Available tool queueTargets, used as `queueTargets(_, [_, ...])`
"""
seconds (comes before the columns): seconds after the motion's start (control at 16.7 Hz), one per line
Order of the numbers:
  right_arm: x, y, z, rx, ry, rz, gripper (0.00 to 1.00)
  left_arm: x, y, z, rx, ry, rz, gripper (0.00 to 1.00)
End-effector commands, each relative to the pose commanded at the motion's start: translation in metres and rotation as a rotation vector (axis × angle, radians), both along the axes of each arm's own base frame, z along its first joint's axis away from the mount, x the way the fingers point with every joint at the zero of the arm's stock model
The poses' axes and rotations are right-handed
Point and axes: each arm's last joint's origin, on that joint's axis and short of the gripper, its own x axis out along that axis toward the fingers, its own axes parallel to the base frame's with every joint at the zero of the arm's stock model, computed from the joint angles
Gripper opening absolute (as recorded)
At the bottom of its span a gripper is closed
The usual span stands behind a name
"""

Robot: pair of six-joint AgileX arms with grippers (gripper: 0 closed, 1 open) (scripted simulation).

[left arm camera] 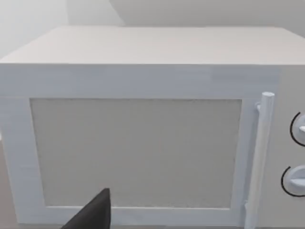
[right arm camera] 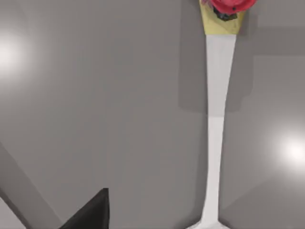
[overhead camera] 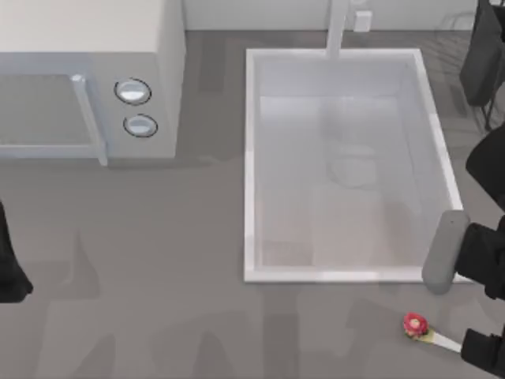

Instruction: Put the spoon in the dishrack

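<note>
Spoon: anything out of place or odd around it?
The spoon lies flat on the counter by the sink's front right corner, outside the basin, intact, nothing spilled. The right arm's end effector is at its bowl end. Nothing else stands out.

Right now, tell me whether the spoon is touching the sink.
Apart. The top view shows bare grey counter between the spoon and the sink's front rim; the right gripper is at the spoon's bowl end.
</note>
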Motion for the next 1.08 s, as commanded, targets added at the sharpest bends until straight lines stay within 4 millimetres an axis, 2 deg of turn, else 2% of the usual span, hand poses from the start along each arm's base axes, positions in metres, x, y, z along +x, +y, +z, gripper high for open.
queueTargets(0.48, [0.002, 0.002, -0.08, 0.004, -0.01, 0.002, 1.0, 0.0, 0.0, 0.0, 0.0, 0.0, 0.0, 1.0])
queueTargets(0.6, [0.0, 0.001, -0.089, 0.002, -0.004, 0.002, 1.0, 0.0, 0.0, 0.0, 0.0, 0.0, 0.0, 1.0])
queueTargets(0.84, [-0.001, 0.001, -0.09, 0.001, -0.003, 0.002, 1.0, 0.0, 0.0, 0.0, 0.0, 0.0, 0.0, 1.0])
queueTargets(1.08, [-0.001, 0.001, -0.09, 0.001, -0.003, 0.002, 0.7, 0.0, 0.0, 0.0, 0.0, 0.0, 0.0, 1.0])
